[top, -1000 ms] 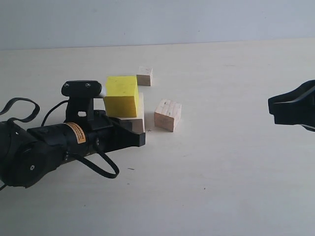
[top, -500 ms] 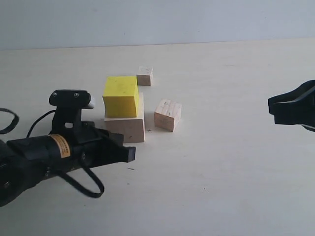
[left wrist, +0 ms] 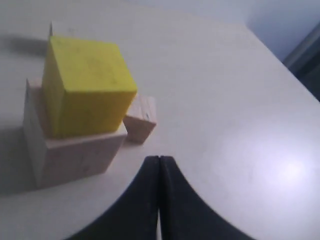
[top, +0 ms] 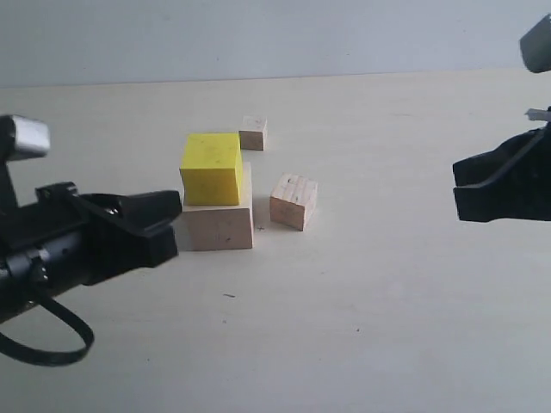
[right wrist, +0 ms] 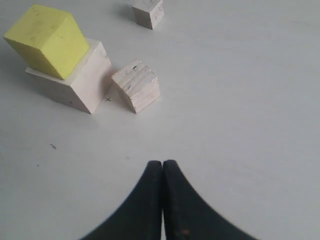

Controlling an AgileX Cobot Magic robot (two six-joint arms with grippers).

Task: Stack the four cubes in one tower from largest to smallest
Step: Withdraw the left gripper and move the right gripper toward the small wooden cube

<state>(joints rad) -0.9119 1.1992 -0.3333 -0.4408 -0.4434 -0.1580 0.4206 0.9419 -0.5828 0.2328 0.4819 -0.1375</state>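
The tower [top: 215,185] — how far along was it?

Halfway, by my reading. The largest pale cube [top: 220,228] stood on the surface [top: 387,301], left of the middle and somewhat nearer the far edge than the near one. The yellow cube [top: 211,169] sat on top of it, pushed toward the base's left side rather than centred.

And the two small ones?

Both lay loose on the surface. The bigger small cube [top: 294,201] was just beside the base on the side toward the right edge, with a narrow gap between them. The smallest cube [top: 253,132] sat behind the tower, toward the far edge, and apart from it.

Was either arm carrying anything?

No. The left fingers [left wrist: 150,180] were pressed together on nothing and hung off the tower's left side, toward the near edge. The right fingers [right wrist: 154,177] were likewise closed and empty, well off toward the right edge.

So what was left?

Two placements, I'd judge — the bigger small cube onto the yellow one, then the smallest on top. With the yellow cube off-centre, the next drop would have needed care.
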